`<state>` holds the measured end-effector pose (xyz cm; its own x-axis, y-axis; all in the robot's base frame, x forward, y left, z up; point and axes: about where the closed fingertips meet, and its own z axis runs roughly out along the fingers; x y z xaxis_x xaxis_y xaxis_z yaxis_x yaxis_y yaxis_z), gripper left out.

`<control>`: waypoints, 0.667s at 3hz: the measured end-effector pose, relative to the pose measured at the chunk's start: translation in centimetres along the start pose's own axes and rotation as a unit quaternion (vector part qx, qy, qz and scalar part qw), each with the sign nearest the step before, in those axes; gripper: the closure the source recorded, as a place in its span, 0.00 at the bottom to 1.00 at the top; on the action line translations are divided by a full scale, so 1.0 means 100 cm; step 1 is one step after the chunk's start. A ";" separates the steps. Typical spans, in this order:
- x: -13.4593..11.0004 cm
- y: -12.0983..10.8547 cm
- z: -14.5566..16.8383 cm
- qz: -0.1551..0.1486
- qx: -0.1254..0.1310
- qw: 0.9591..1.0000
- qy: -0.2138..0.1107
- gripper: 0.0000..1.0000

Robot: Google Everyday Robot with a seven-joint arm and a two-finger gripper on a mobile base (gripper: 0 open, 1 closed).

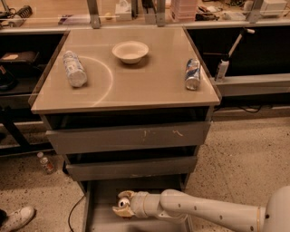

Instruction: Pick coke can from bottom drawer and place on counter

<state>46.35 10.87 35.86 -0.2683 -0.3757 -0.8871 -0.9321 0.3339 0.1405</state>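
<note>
Bottom of frame, left of centre: pale two-finger gripper (123, 204) sits inside the bottom drawer (100, 215), a wide grey metal tray pulled out at floor level. Smooth off-white robot arm (204, 213) reaches to it from the lower right corner and runs nearly level.

Coke can (122, 203), a small soda can, shows mostly its round silver top. It is in the drawer, set between the tan fingers (128, 194), one above it and one below it in the frame. Claw reads as closed around the can. The can is off the drawer floor.

Above the tray, two grey drawers with scratched flat fronts (129, 136) are stacked, with a dark gap over each.

Counter (149, 88), a tan glossy square tabletop with a faint white curved line, fills the middle of the frame.
- Shallow white bowl (130, 51): upright, upper centre.
- Clear plastic bottle with white label (74, 69): on its side, left part, beside the curved line.
- Blue-and-silver can with red marks (192, 74): lying near the right edge.
- The three stand well apart from each other.

Long light-wood bench top (54, 11) runs across the top edge, cluttered. Speckled floor (244, 154) on both sides of the cabinet. Small bottle (46, 163) stands on the floor at lower left. White shoe (16, 218) is in the bottom left corner.
</note>
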 end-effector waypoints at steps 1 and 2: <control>0.000 0.000 0.000 0.000 0.000 1.000 0.000 1.00; -0.030 0.009 -0.008 -0.007 -0.011 1.000 0.002 1.00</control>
<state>46.14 11.58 38.96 -0.2555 -0.3836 -0.8875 -0.9408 0.3100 0.1368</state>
